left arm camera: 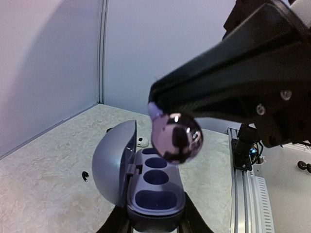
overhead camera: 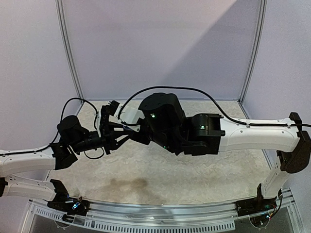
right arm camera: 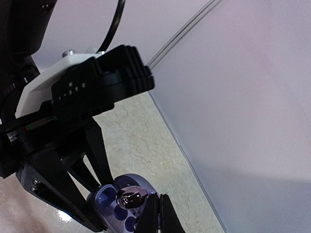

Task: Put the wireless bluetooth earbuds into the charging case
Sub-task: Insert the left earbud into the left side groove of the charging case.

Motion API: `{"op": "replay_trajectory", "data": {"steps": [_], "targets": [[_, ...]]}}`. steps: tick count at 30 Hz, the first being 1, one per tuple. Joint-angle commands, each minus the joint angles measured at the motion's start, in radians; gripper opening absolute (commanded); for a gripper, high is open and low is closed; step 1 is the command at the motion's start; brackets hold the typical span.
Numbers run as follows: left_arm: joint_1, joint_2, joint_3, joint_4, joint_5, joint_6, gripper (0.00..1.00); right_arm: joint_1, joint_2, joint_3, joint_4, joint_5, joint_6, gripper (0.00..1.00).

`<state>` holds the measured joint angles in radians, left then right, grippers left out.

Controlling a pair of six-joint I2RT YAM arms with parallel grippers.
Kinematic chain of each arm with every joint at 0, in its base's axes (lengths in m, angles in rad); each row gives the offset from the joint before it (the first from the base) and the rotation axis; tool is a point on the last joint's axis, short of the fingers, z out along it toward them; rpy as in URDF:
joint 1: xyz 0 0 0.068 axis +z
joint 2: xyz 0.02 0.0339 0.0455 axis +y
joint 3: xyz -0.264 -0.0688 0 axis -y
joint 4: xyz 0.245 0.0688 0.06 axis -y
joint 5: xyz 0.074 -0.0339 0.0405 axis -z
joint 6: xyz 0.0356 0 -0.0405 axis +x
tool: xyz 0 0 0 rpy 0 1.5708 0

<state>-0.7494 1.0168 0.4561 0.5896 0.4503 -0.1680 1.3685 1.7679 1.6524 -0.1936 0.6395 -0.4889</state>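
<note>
Lilac partition walls enclose a beige, stone-patterned table where two arms meet left of centre. Left gripper clamps an open grey-violet charging case from both sides, its lid tipped back. Right gripper, fingers pressed together, pinches a shiny silvery earbud just above the case's wells. White earbud and black earbud lie loose on the table nearby.

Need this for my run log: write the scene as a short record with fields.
case: charging case, lid open, visible slots empty
left gripper: shut on the charging case
right gripper: shut on a shiny earbud
earbud position: over the open slots, not seated
loose on table: black earbud, white earbud
</note>
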Motion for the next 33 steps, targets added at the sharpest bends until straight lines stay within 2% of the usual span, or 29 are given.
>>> {"op": "replay_trajectory", "data": {"steps": [1, 19, 33], "targets": [[0.001, -0.009, 0.021, 0.015, -0.016, -0.015, 0.0, 0.006, 0.027, 0.024, 0.015, -0.01, -0.047, 0.0], [0.0, -0.005, 0.026, 0.014, -0.001, 0.0, 0.0, -0.017, 0.081, 0.01, 0.019, 0.011, -0.046, 0.0], [0.001, -0.017, 0.018, 0.018, -0.007, -0.008, 0.0, -0.032, 0.06, -0.019, -0.022, 0.015, -0.037, 0.0]]}}
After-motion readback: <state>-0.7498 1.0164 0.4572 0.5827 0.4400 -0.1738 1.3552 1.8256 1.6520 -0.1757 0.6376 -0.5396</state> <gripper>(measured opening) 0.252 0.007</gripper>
